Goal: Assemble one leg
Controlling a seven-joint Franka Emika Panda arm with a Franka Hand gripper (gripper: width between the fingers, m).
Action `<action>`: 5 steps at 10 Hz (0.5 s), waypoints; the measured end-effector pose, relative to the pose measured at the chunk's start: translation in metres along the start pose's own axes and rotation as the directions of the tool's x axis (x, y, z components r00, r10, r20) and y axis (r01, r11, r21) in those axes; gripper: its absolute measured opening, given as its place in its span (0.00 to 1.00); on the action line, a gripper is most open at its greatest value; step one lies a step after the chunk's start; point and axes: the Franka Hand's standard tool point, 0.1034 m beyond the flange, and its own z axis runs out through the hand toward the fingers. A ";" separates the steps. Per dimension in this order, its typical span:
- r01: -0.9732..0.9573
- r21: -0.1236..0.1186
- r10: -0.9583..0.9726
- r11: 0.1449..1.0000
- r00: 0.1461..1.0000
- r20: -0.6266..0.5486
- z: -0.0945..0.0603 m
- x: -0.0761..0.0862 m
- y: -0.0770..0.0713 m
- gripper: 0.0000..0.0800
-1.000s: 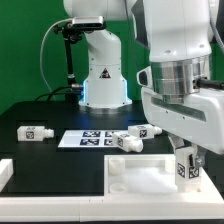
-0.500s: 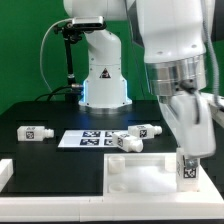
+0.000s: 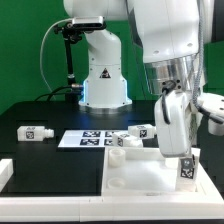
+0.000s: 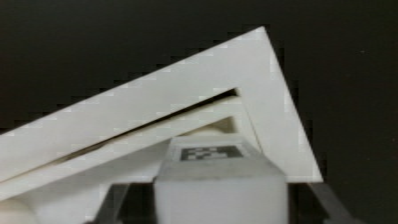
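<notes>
Legs: four, one panel.

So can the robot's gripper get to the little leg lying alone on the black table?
Probably not right now: the gripper already seems to hold one leg over the white panel. The lone leg itself lies uncovered, nothing around it.

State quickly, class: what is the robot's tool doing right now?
Tool: closed on a leg, standing upright at the large white panel's corner.
</notes>
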 end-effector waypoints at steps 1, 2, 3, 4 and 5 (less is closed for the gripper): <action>0.005 -0.001 -0.005 1.000 1.000 0.000 0.001 0.000 0.001 0.44; 0.013 -0.002 -0.013 1.000 1.000 0.000 0.001 -0.001 0.001 0.44; 0.018 -0.002 -0.018 1.000 1.000 0.000 0.001 -0.001 0.001 0.67; 0.031 -0.001 -0.031 1.000 1.000 0.001 0.000 -0.001 0.001 0.77; 0.071 0.010 -0.072 0.997 0.997 0.008 -0.010 -0.005 -0.003 0.77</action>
